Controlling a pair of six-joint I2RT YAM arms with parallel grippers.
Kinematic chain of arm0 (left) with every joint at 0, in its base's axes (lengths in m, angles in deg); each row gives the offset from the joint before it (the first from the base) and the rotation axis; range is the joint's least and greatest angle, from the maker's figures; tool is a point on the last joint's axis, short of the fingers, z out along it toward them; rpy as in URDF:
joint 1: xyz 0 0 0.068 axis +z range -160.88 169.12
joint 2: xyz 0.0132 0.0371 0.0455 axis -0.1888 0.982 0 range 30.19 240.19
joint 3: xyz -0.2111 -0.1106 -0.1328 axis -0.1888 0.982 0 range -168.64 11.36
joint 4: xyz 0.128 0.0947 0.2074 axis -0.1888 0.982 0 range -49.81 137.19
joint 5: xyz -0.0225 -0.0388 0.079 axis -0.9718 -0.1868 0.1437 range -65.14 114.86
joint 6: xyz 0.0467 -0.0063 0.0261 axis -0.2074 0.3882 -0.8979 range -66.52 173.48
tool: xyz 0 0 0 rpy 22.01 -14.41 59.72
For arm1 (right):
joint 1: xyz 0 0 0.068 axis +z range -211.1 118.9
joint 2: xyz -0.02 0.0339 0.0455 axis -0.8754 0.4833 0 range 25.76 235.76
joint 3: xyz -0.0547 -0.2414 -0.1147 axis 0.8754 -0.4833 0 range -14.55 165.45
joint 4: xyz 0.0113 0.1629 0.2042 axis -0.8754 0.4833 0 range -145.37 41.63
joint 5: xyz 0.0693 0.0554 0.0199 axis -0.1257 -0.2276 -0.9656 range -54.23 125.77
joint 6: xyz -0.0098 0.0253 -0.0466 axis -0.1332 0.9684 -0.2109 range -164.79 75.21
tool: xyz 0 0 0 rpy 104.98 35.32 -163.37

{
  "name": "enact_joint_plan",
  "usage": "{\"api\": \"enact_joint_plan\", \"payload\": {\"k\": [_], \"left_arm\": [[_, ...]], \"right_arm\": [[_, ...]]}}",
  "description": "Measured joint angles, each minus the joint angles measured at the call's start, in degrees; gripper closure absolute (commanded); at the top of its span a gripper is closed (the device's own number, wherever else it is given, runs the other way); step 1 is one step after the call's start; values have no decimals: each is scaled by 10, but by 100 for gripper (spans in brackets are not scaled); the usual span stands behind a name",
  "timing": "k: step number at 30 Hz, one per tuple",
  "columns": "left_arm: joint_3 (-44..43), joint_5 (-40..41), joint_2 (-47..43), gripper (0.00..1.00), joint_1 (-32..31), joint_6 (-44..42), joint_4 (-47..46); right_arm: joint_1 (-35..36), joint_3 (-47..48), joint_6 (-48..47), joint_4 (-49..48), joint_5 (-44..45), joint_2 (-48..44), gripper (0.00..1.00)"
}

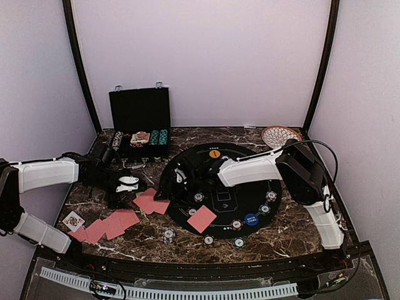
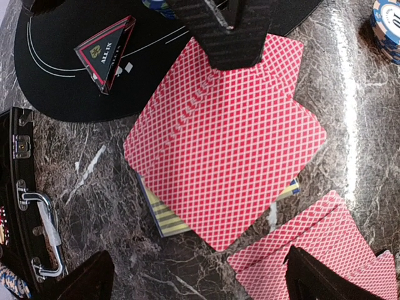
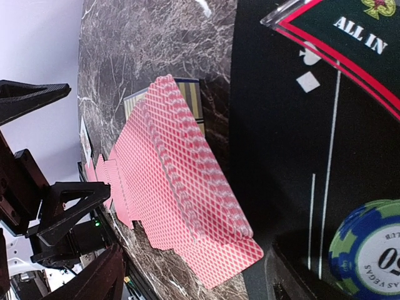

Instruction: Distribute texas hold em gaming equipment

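With right hand [image 3: 190, 265] astride the card stack [image 2: 231, 150], grip unclear, left hand [image 2: 200, 281] wide, looks halfway: chips [image 1: 236, 225] on mat [image 1: 250, 197], stack yet to deal.

"all in" is printed in white capitals on the red triangle [image 2: 105, 53], legible in both wrist views. a green-and-blue poker chip [image 3: 369, 250] shows an upside-down two-digit number ending in zero and, on its rim, what seems to be "vegas". the white lettering on the blue marker disc [image 1: 251, 219] is too small to read.
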Motion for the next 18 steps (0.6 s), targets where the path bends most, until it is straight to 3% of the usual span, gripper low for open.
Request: {"api": "enact_joint_plan", "payload": {"k": [10, 18], "left_arm": [[18, -16, -7, 1, 0, -12, -8], [31, -25, -7, 1, 0, -23, -41]], "right_arm": [[4, 43, 30, -31, -3, 40, 24], [5, 46, 55, -64, -3, 54, 39]]}}
